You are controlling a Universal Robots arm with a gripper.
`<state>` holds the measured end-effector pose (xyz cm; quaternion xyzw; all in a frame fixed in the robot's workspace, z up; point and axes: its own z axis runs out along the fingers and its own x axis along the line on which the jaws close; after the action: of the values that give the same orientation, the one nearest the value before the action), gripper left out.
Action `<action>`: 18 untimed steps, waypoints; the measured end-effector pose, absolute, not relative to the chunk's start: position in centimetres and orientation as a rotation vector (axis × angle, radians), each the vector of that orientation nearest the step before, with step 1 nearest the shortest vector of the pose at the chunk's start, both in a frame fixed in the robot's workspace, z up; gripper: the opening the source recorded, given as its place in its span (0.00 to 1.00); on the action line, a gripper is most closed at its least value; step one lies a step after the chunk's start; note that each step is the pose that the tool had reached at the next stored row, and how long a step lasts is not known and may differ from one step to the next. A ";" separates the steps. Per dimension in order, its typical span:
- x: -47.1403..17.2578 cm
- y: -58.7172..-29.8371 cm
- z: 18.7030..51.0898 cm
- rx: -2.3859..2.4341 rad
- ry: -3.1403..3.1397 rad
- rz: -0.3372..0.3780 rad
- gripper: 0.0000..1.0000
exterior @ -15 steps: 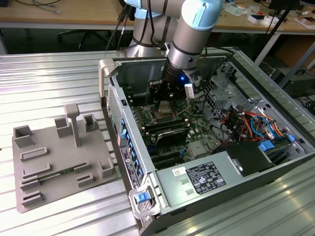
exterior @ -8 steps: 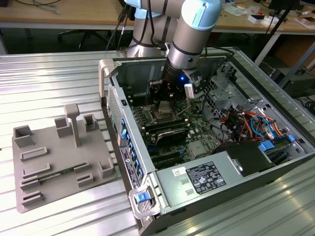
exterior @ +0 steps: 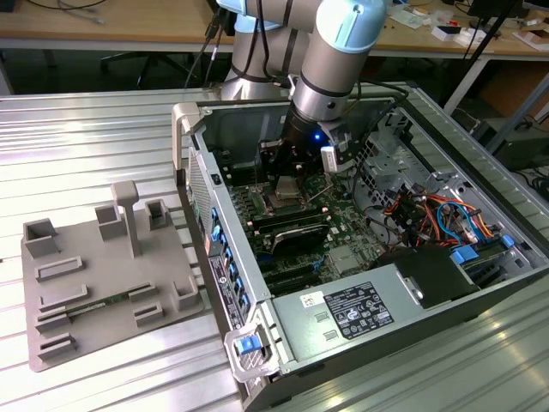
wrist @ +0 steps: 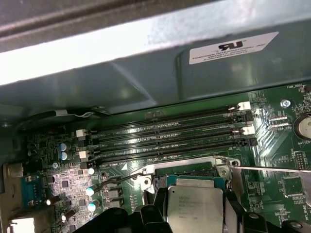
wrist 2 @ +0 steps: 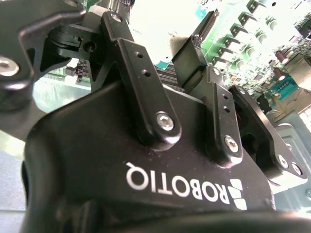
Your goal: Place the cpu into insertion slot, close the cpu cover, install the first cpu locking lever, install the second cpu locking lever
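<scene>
At the metal-rimmed insertion slot (wrist: pixel 187 168), the black tool (wrist: pixel 194 213) clamps the silvery cpu (wrist: pixel 195 204).

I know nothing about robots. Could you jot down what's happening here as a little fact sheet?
Setting: open computer case, with the arm reaching inside
Gripper: gripper down at the green circuit board, its dark fingers on two opposite sides of the cpu
Chip: cpu, silvery top up, at the insertion slot; whether it is fully seated, cannot tell
Nearby: long black memory slots beside the slot
Aside: grey tray at the exterior view's left
</scene>
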<state>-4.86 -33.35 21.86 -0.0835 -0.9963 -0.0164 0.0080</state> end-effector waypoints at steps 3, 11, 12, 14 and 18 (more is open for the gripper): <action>-4.9 -33.4 21.9 -0.272 -3.113 -0.051 0.55; -4.9 -33.4 21.8 -0.323 -3.109 -0.052 0.55; -4.9 -33.4 21.8 -0.330 -3.108 -0.052 0.55; -4.9 -33.4 21.8 -0.348 -3.107 -0.052 0.55; -4.9 -33.4 21.8 -0.395 -3.102 -0.052 0.55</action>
<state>-4.86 -33.35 21.80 -0.1262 -0.9918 -0.0167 0.0073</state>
